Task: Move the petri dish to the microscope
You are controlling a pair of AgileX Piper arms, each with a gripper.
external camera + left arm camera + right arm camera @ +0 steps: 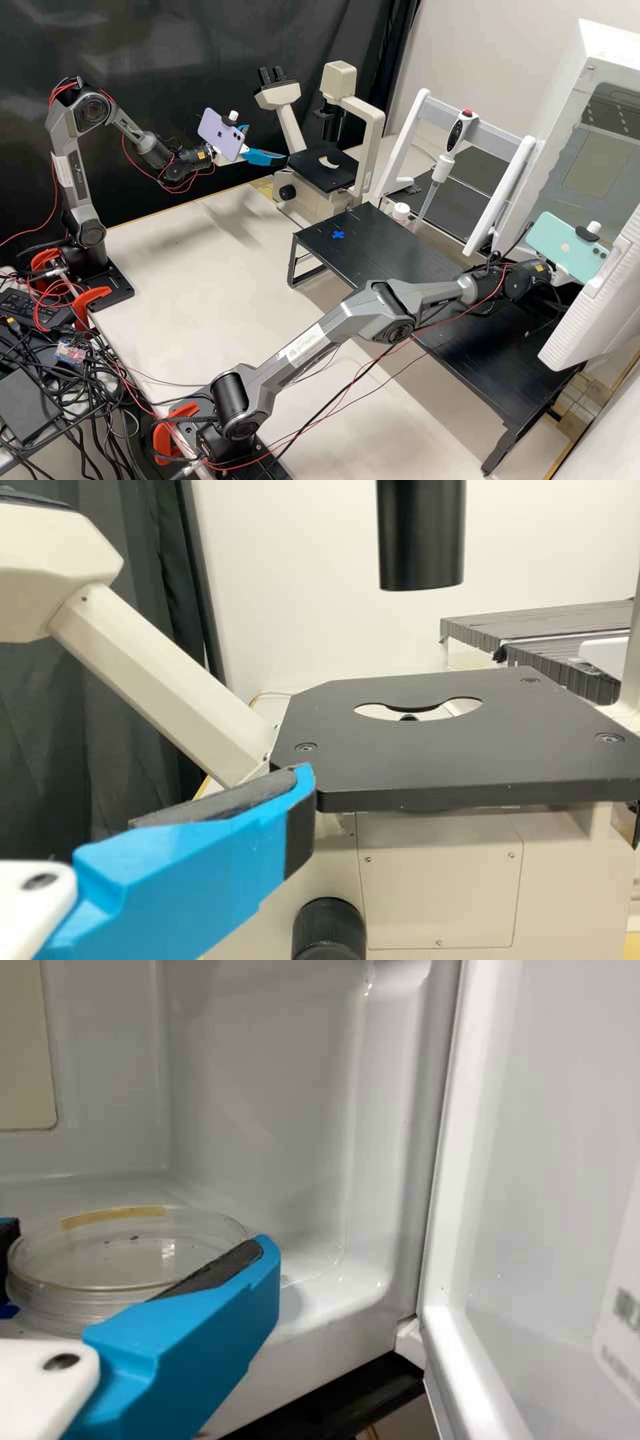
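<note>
1. Right pincer, white with two bright blue fingers [563,275]: closed on the round transparent plastic petri dish [120,1262], one dark pad against each side of it.
2. Dish: inside the white boxy cabinet [599,48], near its inner wall, well apart from the microscope. Tan strip [115,1216] along the rim.
3. Cabinet's white door [597,310] stands open, arm in at the opening.
4. Left pincer, same white and blue build [267,143]: wide, in the air near the flat black stage [480,760] of the cream microscope [307,201]. Stage has a cutout in the middle.
5. Black raised counter [377,247] runs between microscope and cabinet, small blue cross [338,235] on top.
6. Behind it: pipette with red button [443,167] upright at a white and grey frame [420,127], small white round container [401,212] near its tip.
</note>
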